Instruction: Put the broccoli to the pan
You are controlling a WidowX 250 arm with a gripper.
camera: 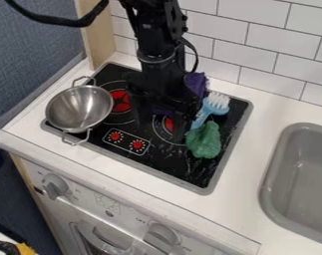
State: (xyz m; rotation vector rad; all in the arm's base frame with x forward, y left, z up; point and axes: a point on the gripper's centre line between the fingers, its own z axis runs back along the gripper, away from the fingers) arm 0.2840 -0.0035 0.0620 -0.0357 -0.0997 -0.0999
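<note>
Camera view: how is the gripper (161,122) found?

Held low over the stovetop (176,167), fingers spread; nothing is gripped.

And the broccoli (204,142)?

Seen on the stovetop, just beside the gripper, on the side toward the sink (283,162). By it, a blue brush (210,106) is noted; farther back, a purple item (197,83), partly hidden by the arm (155,47).

Pan (80,108)?

Metal, two-handled, placed at the stovetop's edge away from the sink.
</note>
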